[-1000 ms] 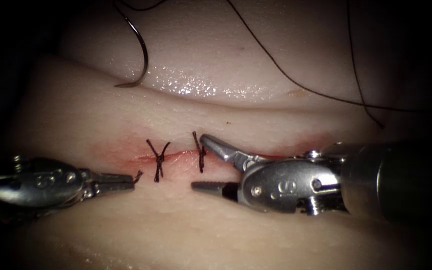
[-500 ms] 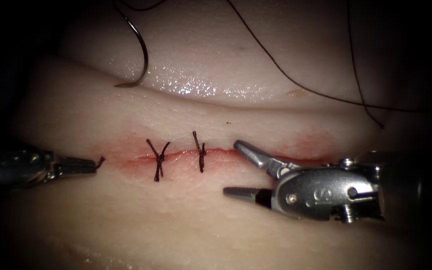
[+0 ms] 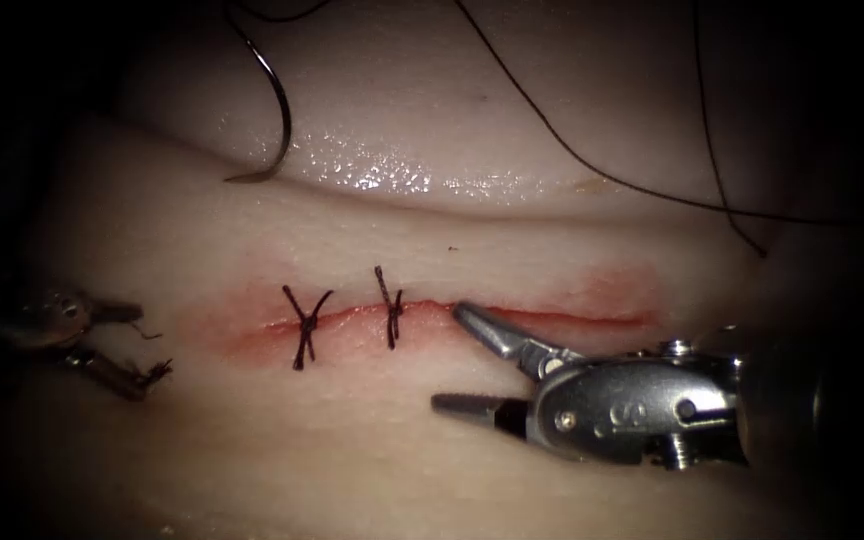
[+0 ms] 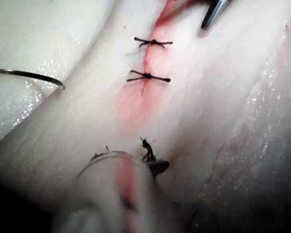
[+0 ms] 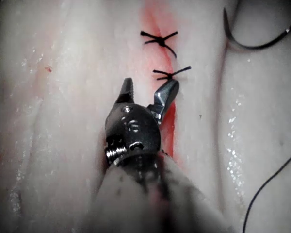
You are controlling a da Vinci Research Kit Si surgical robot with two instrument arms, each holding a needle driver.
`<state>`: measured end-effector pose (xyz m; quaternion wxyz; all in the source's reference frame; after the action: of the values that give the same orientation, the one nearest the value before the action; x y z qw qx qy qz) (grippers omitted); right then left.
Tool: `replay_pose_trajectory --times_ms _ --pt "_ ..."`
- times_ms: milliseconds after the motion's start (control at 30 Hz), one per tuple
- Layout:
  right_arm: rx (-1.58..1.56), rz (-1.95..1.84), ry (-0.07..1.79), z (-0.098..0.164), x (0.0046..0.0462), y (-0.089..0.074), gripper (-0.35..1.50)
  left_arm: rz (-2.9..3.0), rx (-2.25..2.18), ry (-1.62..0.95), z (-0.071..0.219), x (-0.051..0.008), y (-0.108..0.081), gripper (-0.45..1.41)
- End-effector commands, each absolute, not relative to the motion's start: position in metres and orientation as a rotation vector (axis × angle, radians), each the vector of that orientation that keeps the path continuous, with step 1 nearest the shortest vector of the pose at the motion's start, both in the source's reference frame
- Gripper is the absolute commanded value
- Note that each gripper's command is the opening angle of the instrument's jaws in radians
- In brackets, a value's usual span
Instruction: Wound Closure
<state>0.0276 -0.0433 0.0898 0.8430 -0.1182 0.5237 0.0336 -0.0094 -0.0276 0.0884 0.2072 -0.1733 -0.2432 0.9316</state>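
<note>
The tissue point(image 3: 512, 240) has a red cut point(image 3: 552, 318) with two dark knotted stitches point(image 3: 304, 328) point(image 3: 389, 306) across its left part. My left tool point(image 3: 142, 348) stands left of the cut, jaws open, a short cut end of thread point(image 3: 157, 371) clinging to its lower jaw tip. That thread end point(image 4: 146, 148) also shows in the left wrist view. My right tool point(image 3: 446, 356) is open and holds nothing, its upper jaw tip at the cut just right of the second stitch. The curved needle point(image 3: 277, 110) lies free on the tissue at the far left, its point resting on the surface.
The black thread point(image 3: 572, 150) runs from the needle across the far tissue to the right. A wet fold point(image 3: 392, 180) crosses the tissue behind the cut. Red fluid point(image 3: 252, 335) stains the skin around the stitches. The right wrist view shows both stitches point(image 5: 160, 39) ahead of the right tool point(image 5: 148, 92).
My left tool drew back to the left with the cut thread end and opened its jaws. My right tool backed off to the right, away from the second stitch, still open.
</note>
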Motion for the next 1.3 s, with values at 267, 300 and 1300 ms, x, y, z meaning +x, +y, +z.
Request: replay_pose_trajectory --times_ms 267,300,1300 --pt "-0.248 0.070 1.109 0.0903 0.0283 -0.0439 1.48 2.649 -0.441 -0.636 0.0887 -0.0064 -0.0263 1.28" --pt "-0.243 0.074 1.113 0.0903 0.0283 -0.0440 1.48 2.652 -0.436 -0.623 0.0888 -0.0060 -0.0260 1.28" --pt "-0.228 0.073 1.115 0.0901 0.0280 -0.0445 1.43 2.629 -0.498 -0.713 0.0932 -0.0037 -0.0188 0.73"
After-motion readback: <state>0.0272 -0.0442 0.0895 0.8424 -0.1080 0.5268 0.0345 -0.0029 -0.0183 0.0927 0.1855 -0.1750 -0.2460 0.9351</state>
